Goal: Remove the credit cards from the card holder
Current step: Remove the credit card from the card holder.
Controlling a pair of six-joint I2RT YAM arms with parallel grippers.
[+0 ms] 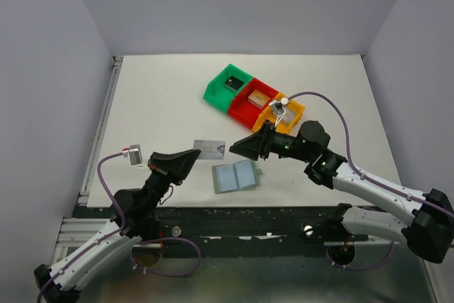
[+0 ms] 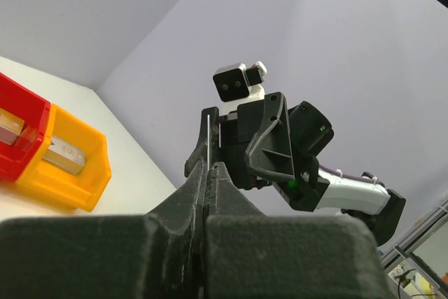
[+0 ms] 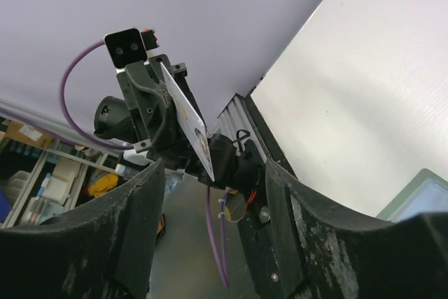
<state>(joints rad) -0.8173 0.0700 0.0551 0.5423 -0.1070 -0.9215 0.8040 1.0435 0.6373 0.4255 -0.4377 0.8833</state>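
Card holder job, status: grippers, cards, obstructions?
Left gripper shut on silver-grey card, held off the table. Right gripper open, facing it. Card holder lies open below. Nothing blocking.

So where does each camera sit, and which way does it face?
Top: fixed high behind the robot, looking down on the table, card holder, left arm, right arm.
Left wrist: on the left arm, facing the right gripper; own shut fingers pinch a card edge-on.
Right wrist: on the right arm, facing the left gripper; own open fingers frame the view.
Shared: both wrist views show the card, facing each other.
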